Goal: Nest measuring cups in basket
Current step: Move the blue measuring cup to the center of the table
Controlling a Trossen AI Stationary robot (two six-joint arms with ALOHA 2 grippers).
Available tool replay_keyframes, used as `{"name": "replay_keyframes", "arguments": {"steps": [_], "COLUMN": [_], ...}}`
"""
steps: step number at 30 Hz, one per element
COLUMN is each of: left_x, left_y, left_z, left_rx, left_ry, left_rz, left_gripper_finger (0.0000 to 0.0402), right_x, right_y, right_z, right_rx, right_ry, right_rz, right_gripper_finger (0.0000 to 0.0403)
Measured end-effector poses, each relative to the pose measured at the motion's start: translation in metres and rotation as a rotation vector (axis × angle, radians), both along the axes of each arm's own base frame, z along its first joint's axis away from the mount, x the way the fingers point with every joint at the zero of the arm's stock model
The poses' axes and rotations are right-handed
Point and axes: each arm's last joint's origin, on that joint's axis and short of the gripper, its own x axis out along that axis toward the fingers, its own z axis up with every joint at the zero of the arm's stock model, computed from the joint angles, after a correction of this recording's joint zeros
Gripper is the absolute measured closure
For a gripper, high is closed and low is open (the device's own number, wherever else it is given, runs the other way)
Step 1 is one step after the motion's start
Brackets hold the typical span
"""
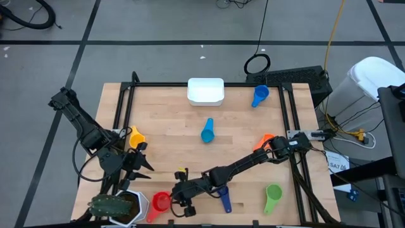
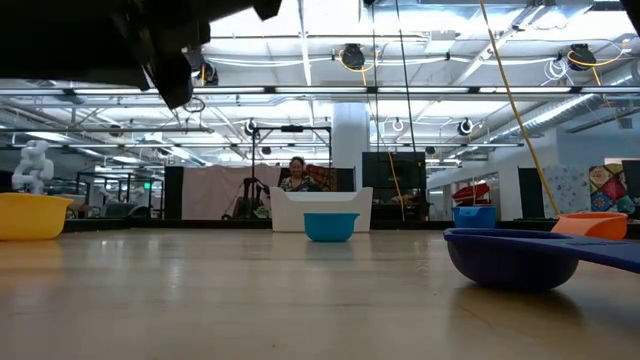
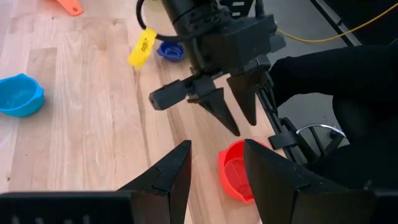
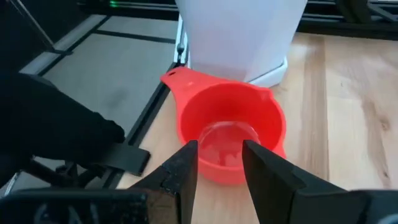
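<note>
right gripper [image 4: 219, 163] open over red cup [image 4: 231, 132]

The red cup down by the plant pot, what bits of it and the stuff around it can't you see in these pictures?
- Red cup: right wrist view, near rim behind the right end effector fingers; high view, partly under that arm.
- Plant pot: right wrist view, top cut off by the picture edge.
- Dark blue cup: high view, bowl hidden under the right arm.
- Basket: low view, inside hidden by its wall and the light blue cup.
</note>
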Motion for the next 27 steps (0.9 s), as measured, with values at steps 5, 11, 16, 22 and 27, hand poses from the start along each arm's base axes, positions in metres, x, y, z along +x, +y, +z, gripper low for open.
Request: {"name": "replay_keyframes", "arguments": {"steps": [5,11,16,22,27], "left_x": [0.0,0.0,0.0,0.001,0.001], "left_y": [0.0,0.0,0.0,0.001,0.001], "left_z": [0.0,0.0,0.0,0.0,0.0], "left_rx": [0.0,-0.003,-0.018,-0.069,-0.103], "left_ry": [0.0,0.001,0.006,0.025,0.036], "left_rz": [0.0,0.004,0.026,0.09,0.128], "left_gripper_finger": [0.0252,0.0252,0.0252,0.0252,0.0252], "right_x": [-0.001,-0.007,-0.008,-0.005,-0.004], "right_y": [0.007,0.013,0.015,0.015,0.014], "right_z": [0.005,0.0,0.001,0.017,0.025], "right_rx": [-0.039,-0.085,-0.165,-0.282,-0.369], "right_ry": [-0.034,0.0,-0.002,-0.035,-0.049], "right_rz": [0.056,0.146,0.201,0.277,0.331], "right_gripper_finger": [0.0275,0.0264,0.0255,0.0243,0.0243]}}
